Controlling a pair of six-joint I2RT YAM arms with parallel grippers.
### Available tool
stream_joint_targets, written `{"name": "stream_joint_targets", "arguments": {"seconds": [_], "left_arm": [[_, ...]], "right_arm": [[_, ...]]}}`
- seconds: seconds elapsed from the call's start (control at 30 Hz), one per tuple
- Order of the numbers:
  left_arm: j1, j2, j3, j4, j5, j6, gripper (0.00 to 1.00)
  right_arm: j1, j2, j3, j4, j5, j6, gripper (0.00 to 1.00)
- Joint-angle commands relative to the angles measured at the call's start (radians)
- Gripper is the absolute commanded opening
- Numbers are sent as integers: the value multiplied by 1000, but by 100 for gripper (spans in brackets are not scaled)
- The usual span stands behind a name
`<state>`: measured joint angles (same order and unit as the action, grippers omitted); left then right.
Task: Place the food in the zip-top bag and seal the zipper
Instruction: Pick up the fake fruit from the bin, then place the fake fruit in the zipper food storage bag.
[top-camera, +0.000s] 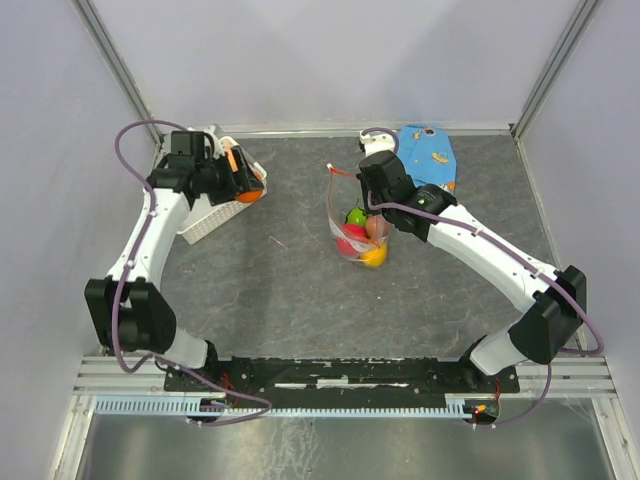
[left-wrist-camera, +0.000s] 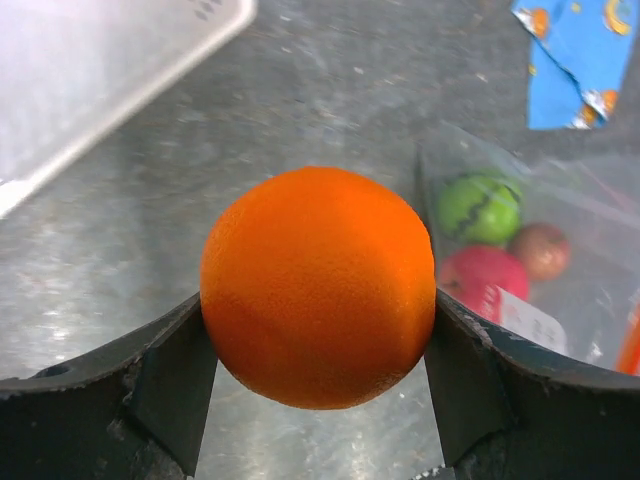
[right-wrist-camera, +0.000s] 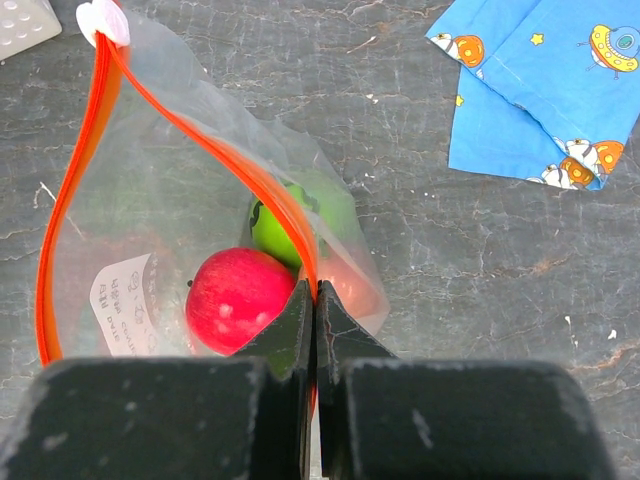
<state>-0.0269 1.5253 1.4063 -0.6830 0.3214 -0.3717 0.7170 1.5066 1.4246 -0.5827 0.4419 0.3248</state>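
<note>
Left gripper (left-wrist-camera: 318, 340) clamps round, pebbly orange fruit (left-wrist-camera: 318, 270); blurred bag (left-wrist-camera: 590, 215) seems crinkly

Illegible writing on a white label (right-wrist-camera: 125, 300) on the zip-top bag (right-wrist-camera: 175, 170)

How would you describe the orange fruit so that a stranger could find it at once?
Start at the white basket at the far left of the table. Right beside it, the left end effector grips a plain orange ball. It is the only fruit seen outside the clear bag; the other fruits lie inside it.
</note>
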Motion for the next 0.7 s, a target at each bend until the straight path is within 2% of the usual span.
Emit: {"name": "stream_joint_targets", "arguments": {"seconds": [0.0, 0.3, 0.67], "left_arm": [[-83, -140, -68, 102, 46, -101, 44], [-220, -336, -223, 300, 90, -187, 45], [-403, -361, -250, 544, 122, -129, 45]], "right_arm": [[1, -16, 28, 29, -22, -1, 2], [7, -4, 45, 17, -56, 20, 2], [16, -32, 45, 10, -108, 20, 2]]}}
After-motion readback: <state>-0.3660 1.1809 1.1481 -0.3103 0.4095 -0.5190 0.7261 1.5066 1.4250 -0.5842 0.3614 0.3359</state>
